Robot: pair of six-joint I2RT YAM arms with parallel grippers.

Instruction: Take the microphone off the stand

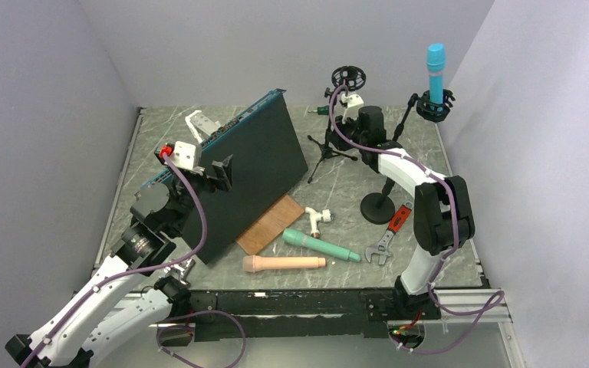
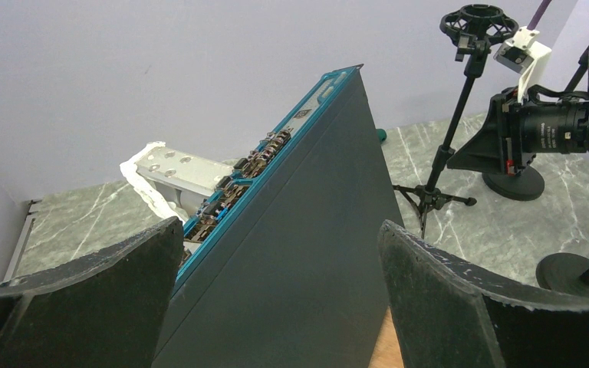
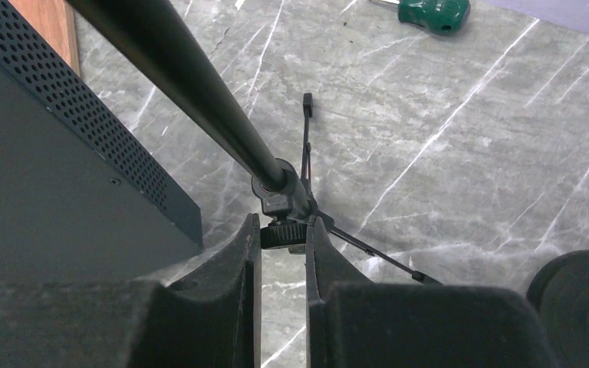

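Stuff I can't see well first: the blue microphone only shows on the top cam, not on either wrist cam. Its bottom end is tucked inside the black ring mount. The pole of its round-base stand is partly behind my right arm. The big dark panel leaning up on the left half of the desk fills the middle of the left wrist view and gets cut off at the bottom there.

Textures: the desk top is grey-green marble pattern. The panel is matte and dark, with a teal edge and a perforated side. The finger pads are rough and black. The mic is a plain blue cylinder with a lighter rounded head.

My right claw is pinched together on the small knurled collar of the tripod stand, above where the thin legs splay out, near the middle of the far edge. My left claw has its fingers wide apart with nothing between them, facing the panel.

The mic stands upright up high in the far right corner. That's well apart from the right claw, off to its right and above it, on the other stand.
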